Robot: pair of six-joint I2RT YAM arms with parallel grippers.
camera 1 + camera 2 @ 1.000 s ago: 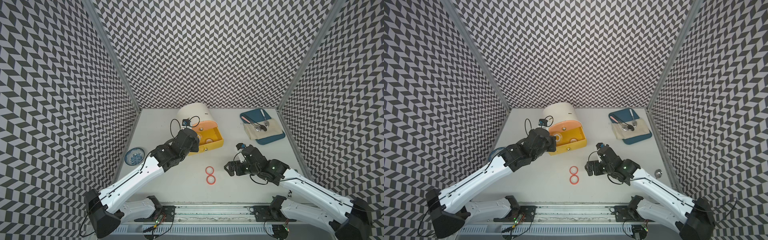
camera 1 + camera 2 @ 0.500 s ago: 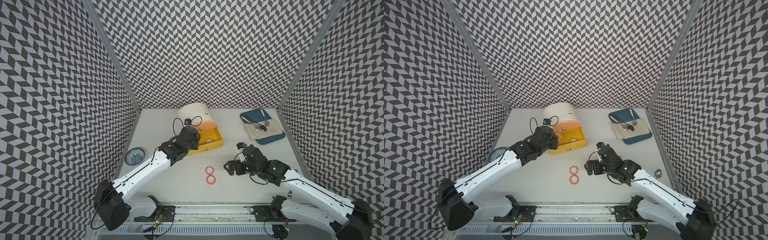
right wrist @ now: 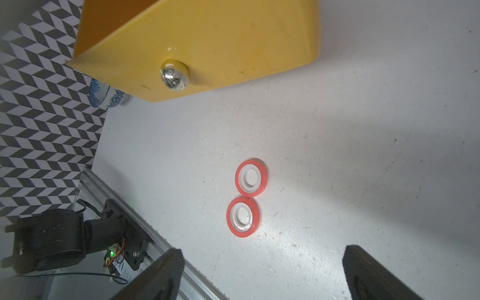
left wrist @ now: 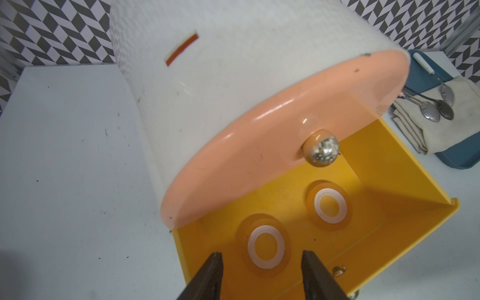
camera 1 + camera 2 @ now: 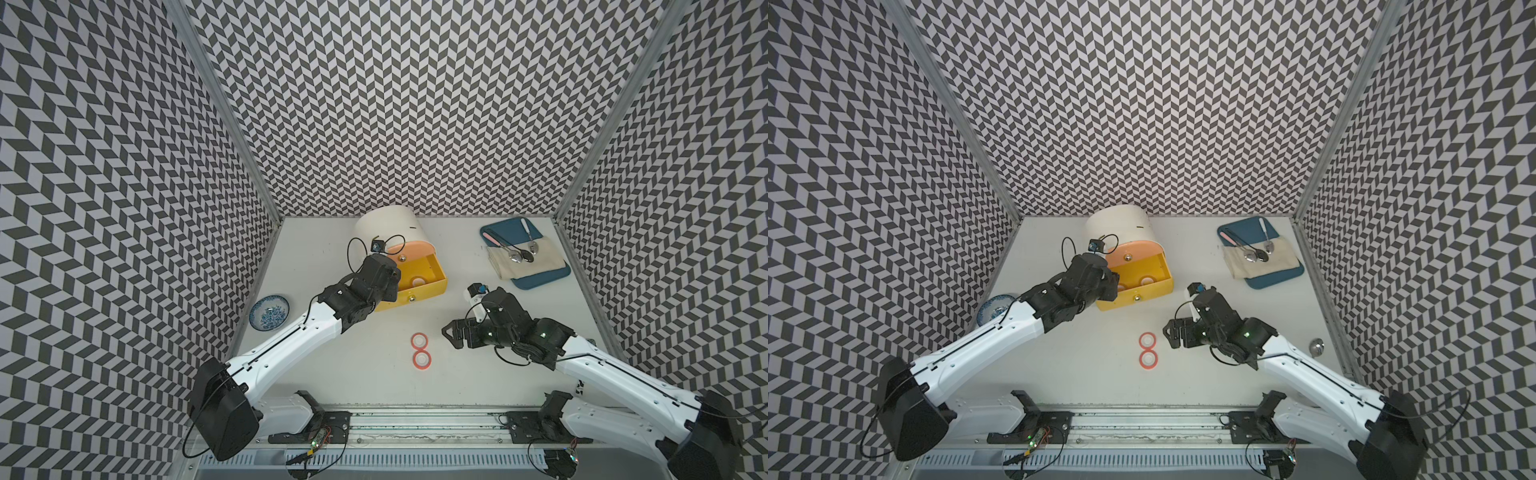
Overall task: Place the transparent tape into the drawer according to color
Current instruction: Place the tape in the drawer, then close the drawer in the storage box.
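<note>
Flat yellow-orange rolls [image 4: 265,230] lie in the glossy yellow drawer [image 4: 389,168]; left jaws newly half-parted, empty; right jaws wide, empty

**No readable text on scene**

Cabinet [image 4: 207,78], yellow drawer [image 4: 405,166], blue tray [image 4: 422,78]: plain surfaces, no lettering or numbers made out. Small dark mark [image 5: 580,388] on the right arm [image 5: 615,370] in a top view, possibly a logo, too small to read. Circuit board [image 3: 114,255] by the rail: print unresolved.
</note>
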